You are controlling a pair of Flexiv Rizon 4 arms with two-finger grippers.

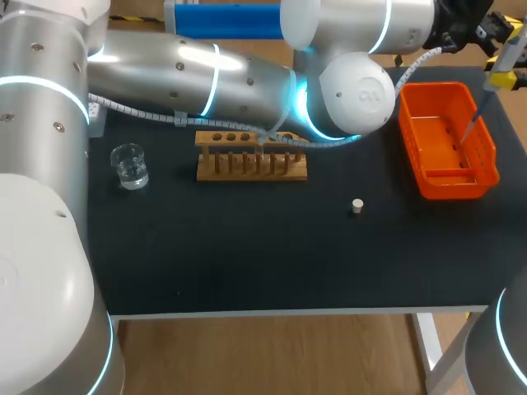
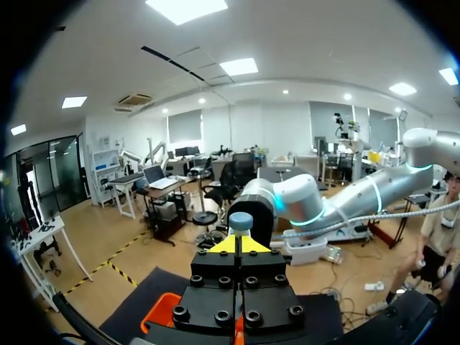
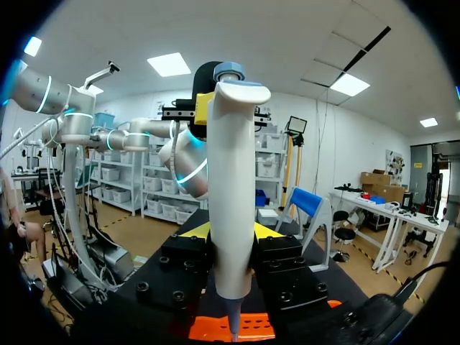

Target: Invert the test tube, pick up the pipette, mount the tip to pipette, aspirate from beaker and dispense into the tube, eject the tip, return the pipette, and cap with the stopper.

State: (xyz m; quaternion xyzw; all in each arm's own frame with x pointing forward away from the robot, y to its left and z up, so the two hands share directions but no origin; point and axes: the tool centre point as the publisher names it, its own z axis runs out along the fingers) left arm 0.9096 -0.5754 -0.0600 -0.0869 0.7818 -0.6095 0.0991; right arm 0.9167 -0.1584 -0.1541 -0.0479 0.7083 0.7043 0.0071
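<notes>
My right gripper [image 3: 230, 233] is shut on the white pipette [image 3: 230, 194], holding it upright over the orange bin [image 1: 449, 177]. In the head view the pipette [image 1: 509, 53] is at the far right, and its thin tip [image 1: 476, 119] points down into the bin. My left arm reaches across the table. Its gripper [image 2: 239, 244] is shut, with its yellow tips right at the pipette's blue-grey plunger button [image 2: 240, 221]. The glass beaker [image 1: 129, 166] with clear liquid stands at the left. The wooden tube rack [image 1: 251, 156] is in the middle, partly behind the arm's cable. The small white stopper [image 1: 357, 206] lies on the mat.
The black mat [image 1: 247, 247] covers the table to its front edge. The left arm's long silver links [image 1: 206, 78] pass above the rack's back side. The orange bin also shows under both grippers in the wrist views.
</notes>
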